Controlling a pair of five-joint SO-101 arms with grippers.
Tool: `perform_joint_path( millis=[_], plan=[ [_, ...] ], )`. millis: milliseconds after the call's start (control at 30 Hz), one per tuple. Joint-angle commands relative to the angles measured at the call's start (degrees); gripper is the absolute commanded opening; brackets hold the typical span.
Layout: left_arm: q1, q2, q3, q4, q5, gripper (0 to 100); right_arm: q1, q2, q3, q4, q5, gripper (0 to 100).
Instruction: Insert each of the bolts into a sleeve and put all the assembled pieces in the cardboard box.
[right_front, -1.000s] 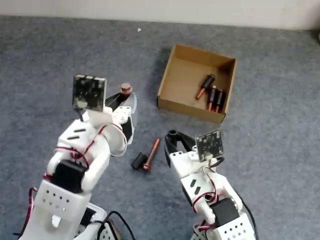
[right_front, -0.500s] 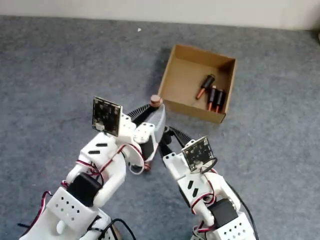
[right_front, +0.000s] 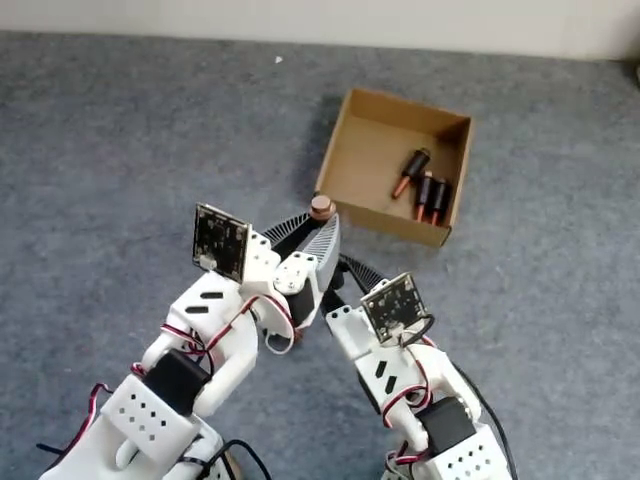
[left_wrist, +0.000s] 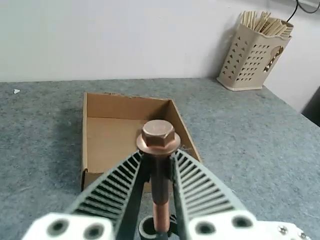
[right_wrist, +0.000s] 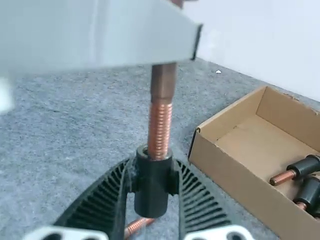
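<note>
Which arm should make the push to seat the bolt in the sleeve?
Left. The left tool grips the bolt upright, tip just inside the sleeve's mouth. The right tool clamps that sleeve below, so it should probably just hold.

Light: even, diffuse and moderately bright over the grey table (right_front: 100, 120) in the high view. Cardboard box (right_front: 365, 135): its walls shaded the inner floor lightly. In the left wrist view a darker, soft-edged patch lay on the table beside one outer wall. Bolt (left_wrist: 158, 137): a dull sheen sat on its head, with brighter glints along its thread in the right wrist view. Wall (left_wrist: 100, 40): pale and evenly lit.
</note>
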Motion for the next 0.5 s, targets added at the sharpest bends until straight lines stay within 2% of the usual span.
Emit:
perform_joint_path(
  millis=[0, 267, 467],
  plan=[
    [-2.8, -0.6, 1.2, -5.6, 0.4, 1, -0.8, -1.3, 3.8, -2.2, 0.5, 0.4],
    [-1.4, -1.1, 4.5, -6.0, 0.4, 1, -0.7, -1.3, 3.8, -2.2, 0.5, 0.4],
    [1.4, -1.2, 4.4, -2.2, -1.8, 1, -0.5, -1.3, 4.6, -2.2, 0.5, 0.4]
  ],
)
